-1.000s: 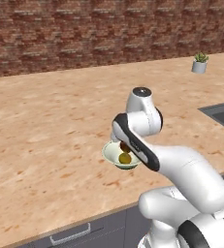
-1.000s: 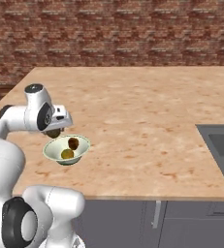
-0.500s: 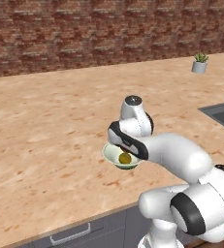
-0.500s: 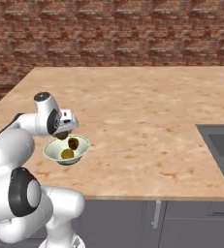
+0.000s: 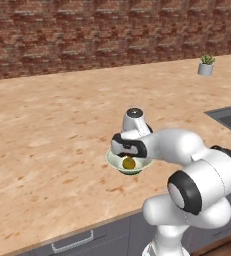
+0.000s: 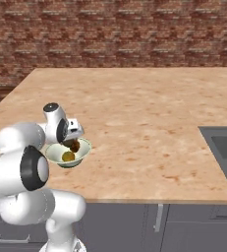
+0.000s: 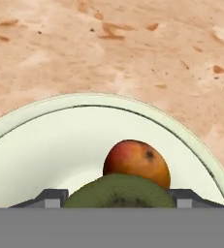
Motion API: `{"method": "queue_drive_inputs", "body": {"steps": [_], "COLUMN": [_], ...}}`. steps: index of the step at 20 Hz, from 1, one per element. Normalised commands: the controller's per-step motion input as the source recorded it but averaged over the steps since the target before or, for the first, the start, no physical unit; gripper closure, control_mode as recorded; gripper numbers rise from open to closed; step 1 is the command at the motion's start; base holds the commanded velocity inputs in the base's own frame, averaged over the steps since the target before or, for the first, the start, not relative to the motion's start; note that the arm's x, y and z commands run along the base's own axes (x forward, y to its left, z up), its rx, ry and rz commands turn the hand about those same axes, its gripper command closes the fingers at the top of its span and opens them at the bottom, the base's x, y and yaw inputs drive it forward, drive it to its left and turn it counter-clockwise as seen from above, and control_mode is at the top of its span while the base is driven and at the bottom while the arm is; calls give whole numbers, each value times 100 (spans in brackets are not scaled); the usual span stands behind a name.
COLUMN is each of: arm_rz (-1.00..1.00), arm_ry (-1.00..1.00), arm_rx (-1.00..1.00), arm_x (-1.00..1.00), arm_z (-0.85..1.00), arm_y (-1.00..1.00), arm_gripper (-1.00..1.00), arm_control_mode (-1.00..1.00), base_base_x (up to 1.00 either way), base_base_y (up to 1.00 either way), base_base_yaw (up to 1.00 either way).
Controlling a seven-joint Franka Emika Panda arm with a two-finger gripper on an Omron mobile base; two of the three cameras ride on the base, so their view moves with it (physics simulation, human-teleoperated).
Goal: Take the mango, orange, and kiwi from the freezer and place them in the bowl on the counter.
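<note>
I am hanging my gripper [image 7: 114, 199] just above the bowl [image 7: 45, 145], and in the hand view my two dark fingertips [image 7: 53, 196] are sitting on either side of a green kiwi [image 7: 118, 193] at six o'clock, its rounded top filling the space between them. I am holding that kiwi, the jaws standing about as wide as the fruit.

Just past it, toward twelve o'clock, a reddish-orange fruit with a dark spot, the mango [image 7: 136, 162], is lying inside the bowl and touching the kiwi's far side.

In the left base view the bowl [image 5: 116, 162] is resting on the counter [image 5: 47, 135], near its front edge, with my hand [image 5: 129, 149] right over its rim and a yellow fruit [image 5: 129, 163] showing inside. In the right base view the same bowl [image 6: 84, 146] is sitting at about eight o'clock of the counter [image 6: 149, 113], holding a golden fruit [image 6: 68, 156] and a darker brown ball [image 6: 75, 145] beside it, directly under my gripper [image 6: 74, 134].

A small potted plant [image 5: 205, 64] is standing far back at two o'clock.
</note>
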Motion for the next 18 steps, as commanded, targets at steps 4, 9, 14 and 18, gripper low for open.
{"method": "queue_drive_inputs", "body": {"steps": [4,9,14,18], "arm_rz": [0,0,0,-4], "arm_ry": [0,0,0,-13], "arm_rx": [0,0,0,0], "arm_x": [38,21,-10,-90], "arm_z": [-24,-14,-1,11], "arm_y": [-8,-4,-1,-1], "arm_gripper": [100,100,-100,-100], "arm_control_mode": [-100,-100,-100,-100], "base_base_x": [0,0,0,0], "base_base_y": [0,0,0,0], "base_base_yaw": [0,0,0,0]}}
